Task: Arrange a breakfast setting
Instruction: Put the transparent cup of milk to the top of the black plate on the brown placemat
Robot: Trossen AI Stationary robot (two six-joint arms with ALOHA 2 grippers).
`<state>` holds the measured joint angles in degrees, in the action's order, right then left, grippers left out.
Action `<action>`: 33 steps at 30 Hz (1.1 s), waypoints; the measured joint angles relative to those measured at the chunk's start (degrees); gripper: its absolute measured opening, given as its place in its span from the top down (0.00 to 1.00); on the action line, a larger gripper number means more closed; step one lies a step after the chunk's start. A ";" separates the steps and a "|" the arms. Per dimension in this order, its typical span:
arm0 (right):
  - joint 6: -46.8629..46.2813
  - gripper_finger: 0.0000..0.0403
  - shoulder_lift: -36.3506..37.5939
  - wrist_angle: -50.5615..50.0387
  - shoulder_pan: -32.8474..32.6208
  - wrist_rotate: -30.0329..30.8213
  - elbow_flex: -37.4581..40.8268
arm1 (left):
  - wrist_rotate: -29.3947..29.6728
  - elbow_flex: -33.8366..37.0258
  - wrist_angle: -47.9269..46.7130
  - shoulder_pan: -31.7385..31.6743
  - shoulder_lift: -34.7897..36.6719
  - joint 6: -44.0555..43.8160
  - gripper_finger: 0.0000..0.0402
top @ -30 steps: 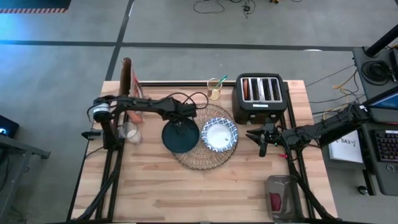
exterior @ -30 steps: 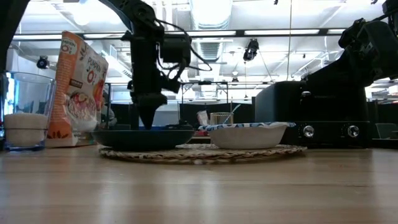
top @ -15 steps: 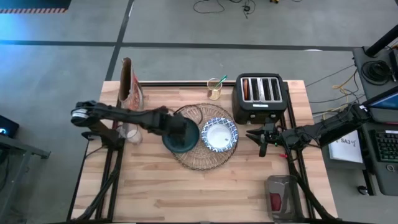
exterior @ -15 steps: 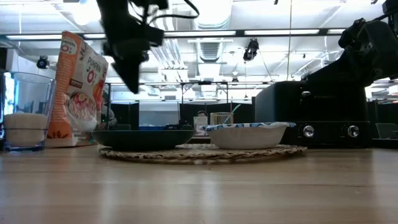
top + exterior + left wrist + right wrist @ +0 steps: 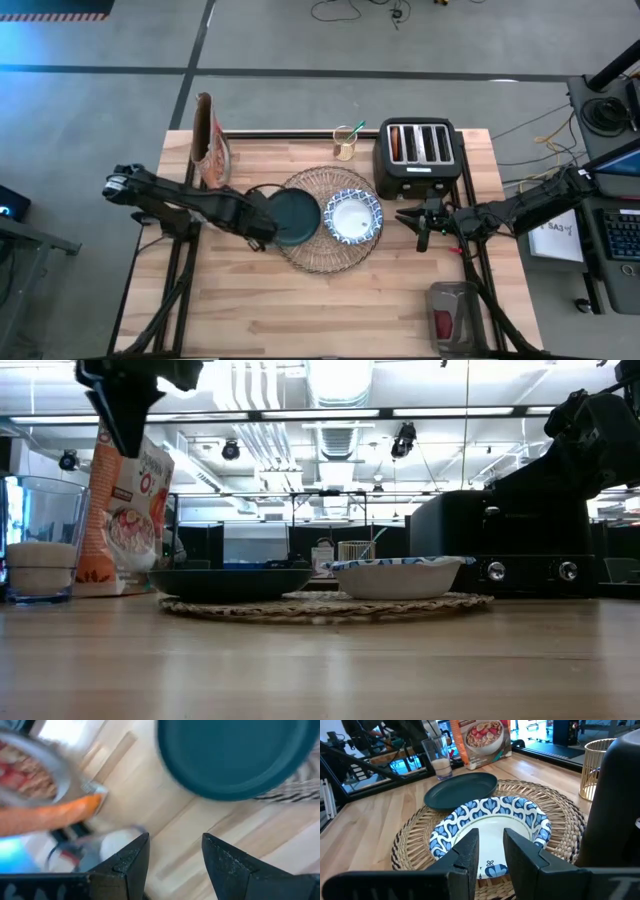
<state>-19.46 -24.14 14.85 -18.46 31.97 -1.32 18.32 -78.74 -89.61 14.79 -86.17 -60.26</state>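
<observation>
now the left pincer has let go of the dark teal plate and pulled back, fingers apart and empty. the plate sits on the woven placemat beside the bowl, so the glass likely comes next.

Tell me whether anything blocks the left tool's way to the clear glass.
Nothing visible does. The left tool, open, hovers off the dark teal plate's edge; the small clear glass stands on bare wooden table beside the orange cereal bag, apart from the plate.
</observation>
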 joint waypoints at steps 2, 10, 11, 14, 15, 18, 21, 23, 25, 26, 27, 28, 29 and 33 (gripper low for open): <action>0.00 0.80 0.00 0.00 0.01 0.01 -0.02 | -1.07 0.29 -0.24 0.41 0.38 -2.24 0.59; 0.00 0.80 0.00 -0.01 0.01 0.00 -0.02 | -4.08 10.47 -0.39 0.90 7.64 -8.45 0.59; 0.00 0.80 0.00 0.00 0.01 0.01 -0.01 | -4.07 11.60 -0.53 0.90 8.79 -9.14 0.59; 0.00 0.80 0.00 0.00 0.01 0.00 -0.02 | -4.08 14.49 -0.46 0.92 11.53 -11.03 0.59; 0.00 0.80 0.00 0.00 0.00 0.02 -0.01 | -4.07 15.33 -0.40 0.92 12.31 -11.42 0.59; 0.00 0.80 0.00 0.00 0.01 0.02 0.00 | -3.97 17.92 -0.45 0.90 14.36 -11.82 0.59; 0.00 0.80 0.00 0.00 0.01 0.01 -0.01 | -3.93 20.47 0.13 0.87 15.19 -11.86 0.59; 0.00 0.80 0.00 0.00 0.00 0.02 0.00 | -3.92 22.32 0.30 0.87 15.71 -11.87 0.59; 0.00 0.80 0.00 0.00 0.00 0.00 0.00 | -3.63 24.01 1.18 0.87 15.92 -11.72 0.59; 0.00 0.80 0.00 0.00 0.00 0.02 0.00 | -3.05 24.81 1.70 0.87 15.98 -11.37 0.59; 0.00 0.80 0.00 0.00 0.02 0.02 0.00 | -2.47 25.63 2.11 0.85 16.09 -11.02 0.59; 0.00 0.80 0.00 0.00 0.01 0.00 -0.01 | -2.07 26.36 2.59 0.85 16.22 -10.70 0.59; 0.00 0.80 0.00 0.00 0.01 0.00 -0.01 | -1.53 26.84 3.22 0.79 16.22 -9.94 0.59; 0.00 0.80 0.00 0.00 0.00 0.02 0.00 | -0.77 27.41 5.98 0.70 16.03 -6.90 0.63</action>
<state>-19.46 -24.14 14.85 -18.46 31.99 -1.33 17.54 -51.33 -83.63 15.49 -70.14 -67.16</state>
